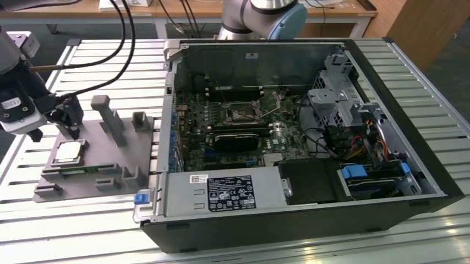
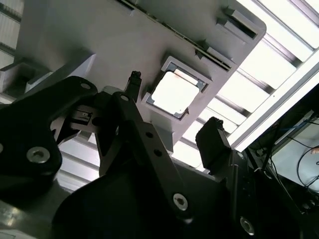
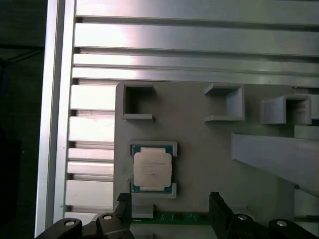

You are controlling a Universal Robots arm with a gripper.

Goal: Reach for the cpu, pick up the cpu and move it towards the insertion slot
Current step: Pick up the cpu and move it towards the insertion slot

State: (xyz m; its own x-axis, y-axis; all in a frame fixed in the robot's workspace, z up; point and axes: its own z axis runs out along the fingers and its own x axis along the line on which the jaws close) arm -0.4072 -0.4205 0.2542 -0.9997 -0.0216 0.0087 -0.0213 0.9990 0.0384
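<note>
The cpu (image 1: 68,151) lies flat in a square recess of the grey fixture plate (image 1: 88,184), at the exterior view's left; its silvery top shows in both wrist views (image 2: 173,93) (image 3: 152,168). My gripper (image 1: 65,127) hangs just above it, open, with nothing between its black fingers (image 2: 213,137). In the second wrist view the gripper (image 2: 174,107) straddles the chip without touching it. In the first wrist view the gripper (image 3: 170,200) sits a little off to one side of it. The insertion slot (image 1: 241,113) is on the motherboard inside the open computer case.
The open computer case (image 1: 411,137) lies on the slatted metal table (image 1: 74,220), to the exterior view's right of the plate. Grey upright posts (image 1: 110,118) rise from the plate beside the gripper. A narrow green circuit strip (image 1: 79,169) (image 3: 182,217) lies next to the cpu. A long black card (image 1: 235,140) sits below the slot.
</note>
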